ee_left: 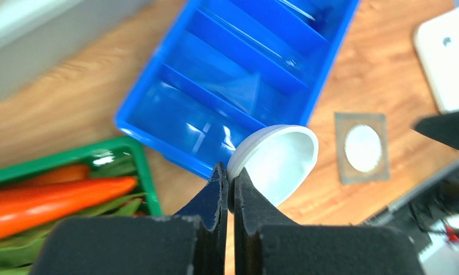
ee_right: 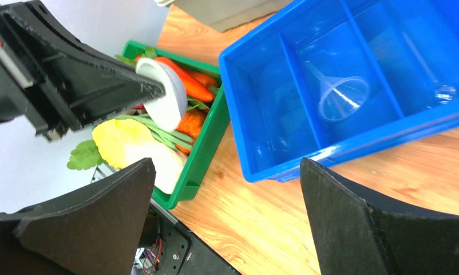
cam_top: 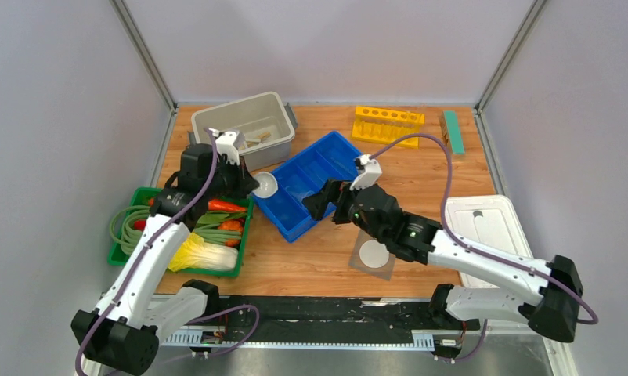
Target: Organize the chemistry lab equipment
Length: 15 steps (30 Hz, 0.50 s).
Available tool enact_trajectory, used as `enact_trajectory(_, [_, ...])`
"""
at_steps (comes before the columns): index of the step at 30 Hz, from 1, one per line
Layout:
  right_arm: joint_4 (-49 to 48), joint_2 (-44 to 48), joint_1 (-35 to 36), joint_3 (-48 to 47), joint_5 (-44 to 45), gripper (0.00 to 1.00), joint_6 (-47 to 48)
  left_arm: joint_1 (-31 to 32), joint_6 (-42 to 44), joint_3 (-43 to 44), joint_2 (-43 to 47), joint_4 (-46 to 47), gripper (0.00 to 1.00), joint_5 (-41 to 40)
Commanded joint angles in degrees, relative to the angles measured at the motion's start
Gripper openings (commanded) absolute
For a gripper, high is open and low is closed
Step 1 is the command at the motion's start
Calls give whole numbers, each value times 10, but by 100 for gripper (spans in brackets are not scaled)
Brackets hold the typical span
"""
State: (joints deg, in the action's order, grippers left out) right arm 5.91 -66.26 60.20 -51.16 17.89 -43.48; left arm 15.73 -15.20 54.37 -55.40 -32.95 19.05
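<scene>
White round dish [ee_left: 279,160] pinched by its rim, lifted off the table [ee_left: 359,63].
Left gripper [ee_left: 227,179] is clamped tight on the dish's edge alone, the bowl hanging past its tips. The blue divided tray [ee_left: 164,150] is just ahead and the green vegetable crate [ee_left: 144,172] is beside it. Right gripper [ee_right: 227,166] gapes wide and empty, facing the dish. So thin a grip may let the dish swivel or slip, dropping it onto the blue tray or the table.

Clear funnel [ee_right: 340,98] lies inside the blue tray [ee_right: 284,168]
</scene>
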Motion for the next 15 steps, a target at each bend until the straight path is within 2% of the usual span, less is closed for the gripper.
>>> enact_trajectory(1, [32, 77, 2, 38, 66, 100, 16, 0, 51, 89, -27, -15, 0, -136])
enact_trajectory(5, [53, 143, 2, 70, 84, 100, 17, -7, 96, 173, -105, -25, 0, -237])
enact_trajectory(7, [67, 171, 2, 78, 89, 100, 17, -22, 105, 229, -159, -39, 0, -258])
enact_trajectory(15, [110, 276, 1, 112, 117, 100, 24, -96, 87, 404, -377, -74, 0, -231])
